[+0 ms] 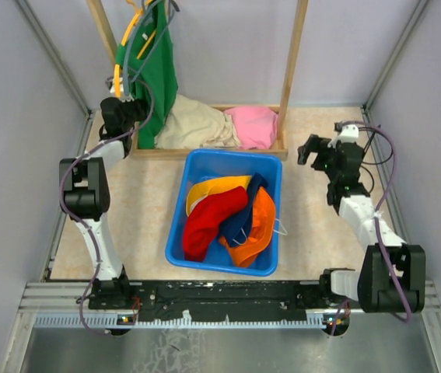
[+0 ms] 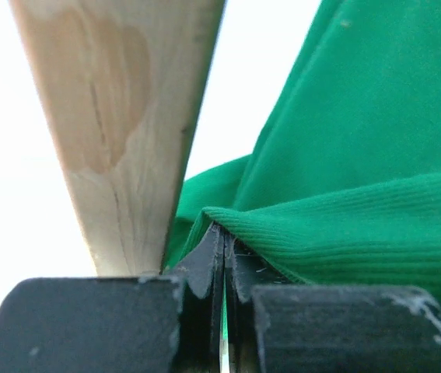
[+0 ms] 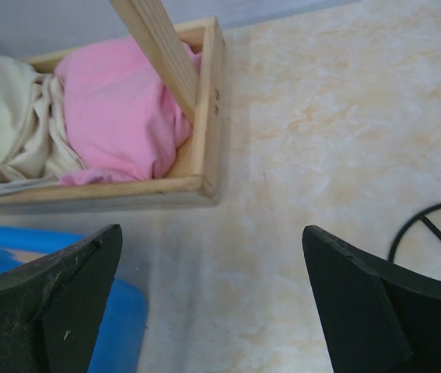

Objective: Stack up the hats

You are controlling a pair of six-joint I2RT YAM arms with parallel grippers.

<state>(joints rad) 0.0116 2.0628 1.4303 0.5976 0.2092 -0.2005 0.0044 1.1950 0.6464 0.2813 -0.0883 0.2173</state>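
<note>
The hats lie piled in a blue bin [image 1: 232, 155] at the table's middle: a red hat [image 1: 207, 224], a yellow-orange hat [image 1: 212, 186], a navy hat [image 1: 245, 211] and a bright orange hat [image 1: 257, 229]. My left gripper [image 1: 125, 105] [image 2: 224, 233] is up at the back left, far from the bin. Its jaws are shut, with the tips pressed against the ribbed hem of a green top [image 2: 360, 155]. My right gripper [image 1: 307, 149] [image 3: 211, 233] hangs open over bare table right of the bin, holding nothing. A corner of the bin [image 3: 119, 326] shows by its left finger.
A wooden rack post [image 2: 119, 116] stands close left of my left fingers. The green top [image 1: 154, 78] hangs from the rack. A wooden tray [image 3: 204, 93] at the back holds beige cloth [image 3: 10, 116] and pink cloth [image 3: 119, 109]. Another post [image 1: 292, 54] rises at the tray's right end.
</note>
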